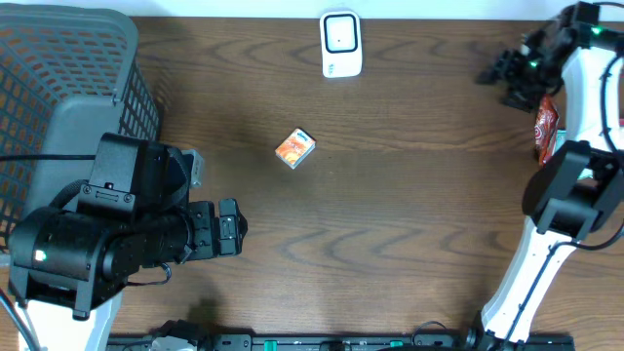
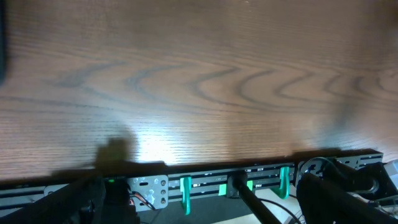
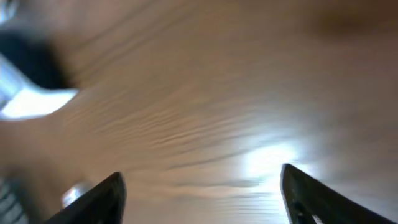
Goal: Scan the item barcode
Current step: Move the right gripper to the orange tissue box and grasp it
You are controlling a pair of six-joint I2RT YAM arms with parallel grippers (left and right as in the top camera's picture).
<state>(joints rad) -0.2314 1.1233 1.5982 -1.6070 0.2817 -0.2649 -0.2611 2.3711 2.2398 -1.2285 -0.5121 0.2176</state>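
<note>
A small orange-and-white box point(image 1: 295, 148) lies on the wooden table point(image 1: 390, 224), left of centre. The white barcode scanner point(image 1: 340, 44) stands at the back edge, beyond the box. My left gripper point(image 1: 232, 228) hovers at the front left, well short of the box; in the left wrist view it point(image 2: 202, 194) is open wide over bare wood. My right gripper point(image 1: 504, 76) is at the far right back. The right wrist view is blurred and shows it point(image 3: 202, 190) open, with only table between the fingers. Neither gripper holds anything.
A grey mesh basket point(image 1: 68, 68) fills the back left corner. A red packet point(image 1: 544, 129) lies at the right edge beside the right arm. A black rail with green clamps point(image 2: 221, 183) runs along the table's front edge.
</note>
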